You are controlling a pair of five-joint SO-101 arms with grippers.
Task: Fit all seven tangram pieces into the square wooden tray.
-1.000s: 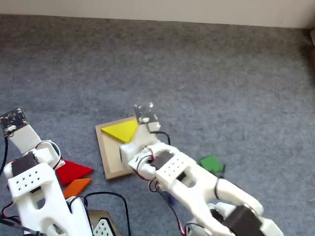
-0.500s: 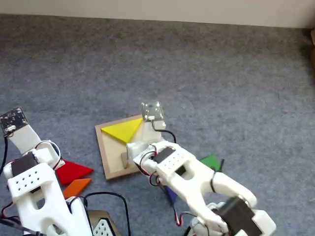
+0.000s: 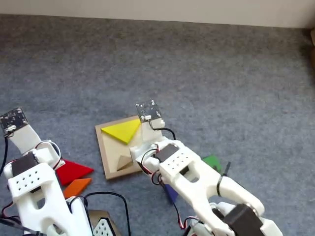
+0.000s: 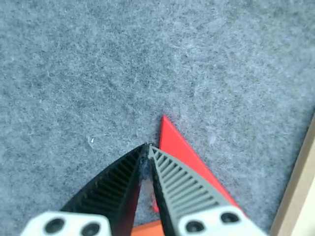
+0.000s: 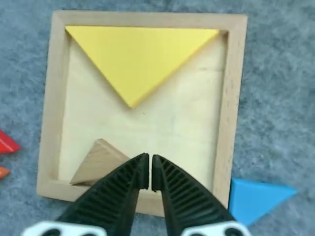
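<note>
- Right gripper [image 5: 150,169]: pressed together, empty, above tray [image 5: 236,98].
- Yellow triangle [image 5: 140,54] and tan triangle [image 5: 96,164]: inside tray.
- Blue triangle [image 5: 253,194] and red piece [image 4: 189,157]: outside tray.
- Left gripper [image 4: 147,150]: pressed together, empty, off tray.

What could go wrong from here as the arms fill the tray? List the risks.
1. The right gripper, shut, hangs by the small wooden triangle and might knock it askew.
2. The left gripper, shut beside the red triangle, may push it rather than grasp it.
</note>
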